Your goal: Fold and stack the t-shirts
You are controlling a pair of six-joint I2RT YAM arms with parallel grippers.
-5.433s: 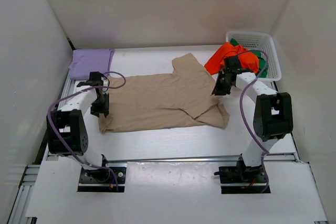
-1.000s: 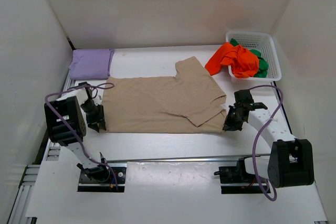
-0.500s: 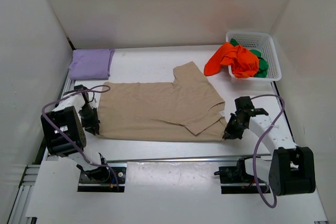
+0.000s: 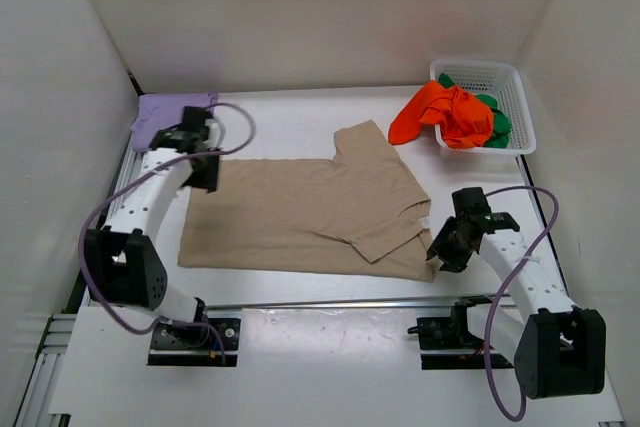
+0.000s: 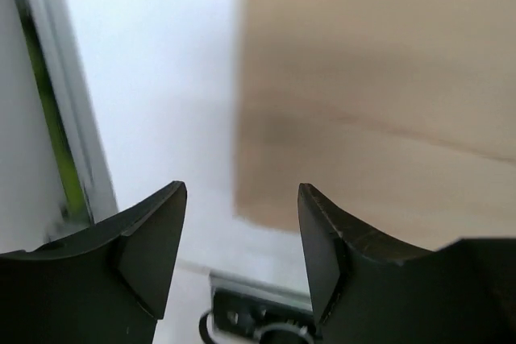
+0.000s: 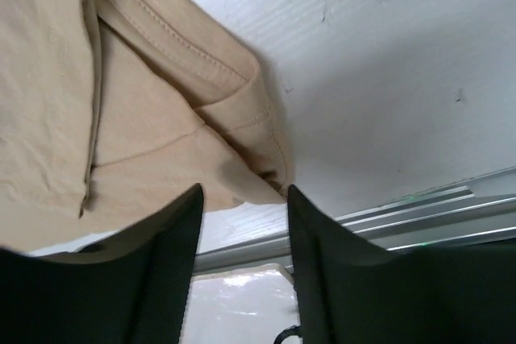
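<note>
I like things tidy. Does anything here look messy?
Yes. The orange-red t-shirt hangs out of the white basket onto the table, and the beige t-shirt is crumpled at its right end.

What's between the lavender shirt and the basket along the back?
Top view: bare table from the lavender shirt up to the orange shirt spilling over the basket rim.

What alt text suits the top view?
A beige shirt lies spread on the table, left gripper at its far left corner, right gripper at its near right corner. A lavender shirt lies far left; an orange shirt spills from a basket far right, with a green shirt inside.
</note>
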